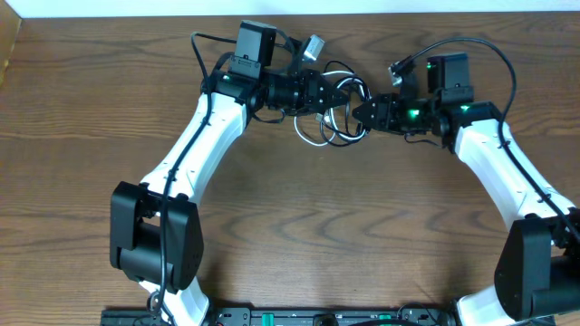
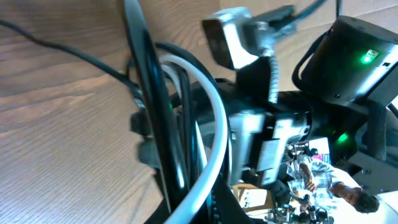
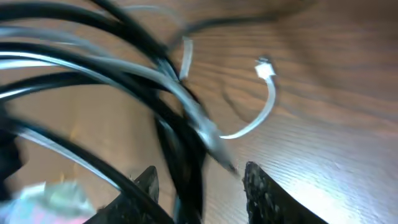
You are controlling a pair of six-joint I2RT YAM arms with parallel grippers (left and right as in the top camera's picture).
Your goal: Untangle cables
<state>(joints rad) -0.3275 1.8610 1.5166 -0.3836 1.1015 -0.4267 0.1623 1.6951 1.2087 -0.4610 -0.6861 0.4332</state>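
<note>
The white and black cables (image 1: pixel 323 127) hang tangled in loops above the far middle of the wooden table (image 1: pixel 299 226). My left gripper (image 1: pixel 347 93) comes in from the left and is shut on the bundle. In the left wrist view the white cable (image 2: pixel 211 112) and the black cable (image 2: pixel 152 93) run down into the left gripper (image 2: pixel 208 208). My right gripper (image 1: pixel 360 112) faces it from the right. Its fingers (image 3: pixel 255 186) stand apart around the black cable (image 3: pixel 180 155), with a gap on each side. A white plug end (image 3: pixel 264 68) hangs loose above the wood.
Both arms meet close together near the table's far edge (image 1: pixel 109 20). The right arm's wrist with its green light (image 2: pixel 367 59) fills the left wrist view. Thick black arm wires (image 1: pixel 489 50) arc over the right wrist. A cardboard edge (image 1: pixel 7 45) sits at far left.
</note>
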